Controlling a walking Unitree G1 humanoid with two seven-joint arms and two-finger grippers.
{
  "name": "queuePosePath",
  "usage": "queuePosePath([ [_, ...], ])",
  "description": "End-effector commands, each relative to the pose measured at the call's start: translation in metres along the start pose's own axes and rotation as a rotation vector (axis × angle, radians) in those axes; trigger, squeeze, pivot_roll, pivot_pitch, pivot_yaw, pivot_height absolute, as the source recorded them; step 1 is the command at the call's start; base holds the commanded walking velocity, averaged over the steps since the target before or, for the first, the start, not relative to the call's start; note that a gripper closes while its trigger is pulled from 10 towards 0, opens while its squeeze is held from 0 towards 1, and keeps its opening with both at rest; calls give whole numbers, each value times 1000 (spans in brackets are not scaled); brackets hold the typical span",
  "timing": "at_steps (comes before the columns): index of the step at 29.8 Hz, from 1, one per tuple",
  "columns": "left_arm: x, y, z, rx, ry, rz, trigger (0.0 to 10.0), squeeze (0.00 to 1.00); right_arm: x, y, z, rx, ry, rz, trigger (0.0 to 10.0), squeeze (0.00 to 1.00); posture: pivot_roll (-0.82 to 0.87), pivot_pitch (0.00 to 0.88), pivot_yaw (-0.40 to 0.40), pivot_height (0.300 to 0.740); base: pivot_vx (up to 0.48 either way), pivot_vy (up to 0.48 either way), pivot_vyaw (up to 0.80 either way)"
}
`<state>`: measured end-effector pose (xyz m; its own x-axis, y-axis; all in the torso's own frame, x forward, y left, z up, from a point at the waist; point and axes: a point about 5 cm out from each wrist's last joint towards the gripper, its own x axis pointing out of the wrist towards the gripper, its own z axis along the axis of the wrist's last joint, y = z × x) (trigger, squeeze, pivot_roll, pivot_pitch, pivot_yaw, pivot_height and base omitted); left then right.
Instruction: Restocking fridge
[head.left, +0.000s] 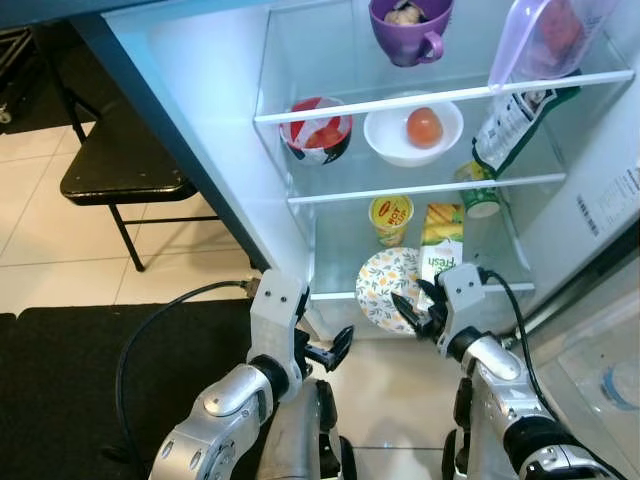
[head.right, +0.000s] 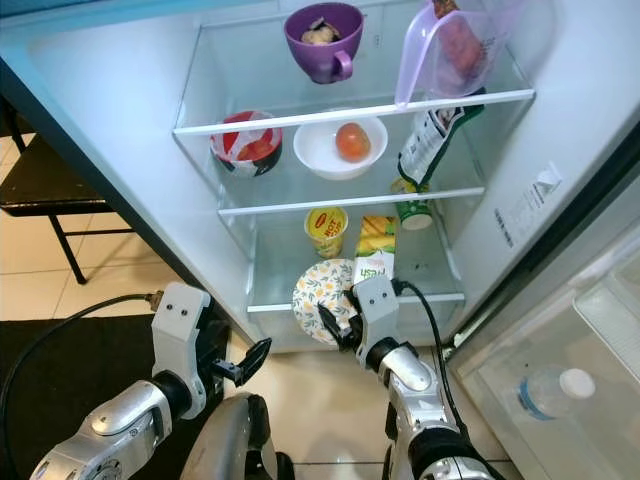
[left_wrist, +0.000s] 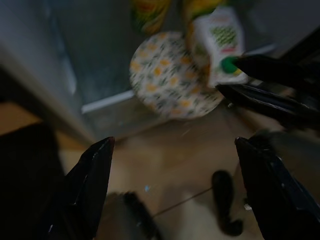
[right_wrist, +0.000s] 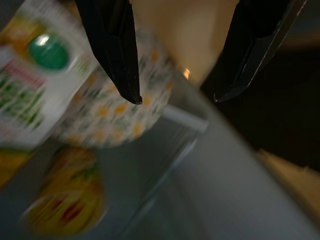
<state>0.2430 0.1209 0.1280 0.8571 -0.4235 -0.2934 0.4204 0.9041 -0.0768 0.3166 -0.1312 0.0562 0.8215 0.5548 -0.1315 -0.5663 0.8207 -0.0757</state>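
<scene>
plate (head.left: 388, 289), floral and standing on edge, is leaning at the front lip of the fridge's lowest shelf (head.left: 330, 294), against the juice carton (head.left: 441, 250). we are seeing it at twelve o'clock from the right gripper (head.left: 414, 310), just beyond the parted, empty fingers. left gripper (head.left: 335, 351), also spread, is hovering at eight o'clock of the plate, farther off.

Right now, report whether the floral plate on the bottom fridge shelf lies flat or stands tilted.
Tilted. The floral plate stands on its edge, patterned face towards the camera, beside the juice carton. The right end effector hovers open in front of it.
</scene>
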Motion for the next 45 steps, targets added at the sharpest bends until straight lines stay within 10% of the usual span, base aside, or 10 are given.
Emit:
queuePosePath([
  [1,-3,9,-12,16,49,34,10000,0,-4,14,-18,2,76,40,10000,0,64,335,120,598,0,0,0],
  [6,-9,13,-22,5,73,67,10000,0,-2,9,-19,173,49,-123,10000,0,71,334,120,598,0,0,0],
  [31,-9,8,-26,0,60,58,10000,0,-3,11,-24,182,82,-173,10000,0,74,334,115,563,0,0,0],
  [45,-9,8,-25,0,57,56,10000,0,-6,5,-27,-99,226,-25,10000,0,75,342,118,559,0,0,0],
])
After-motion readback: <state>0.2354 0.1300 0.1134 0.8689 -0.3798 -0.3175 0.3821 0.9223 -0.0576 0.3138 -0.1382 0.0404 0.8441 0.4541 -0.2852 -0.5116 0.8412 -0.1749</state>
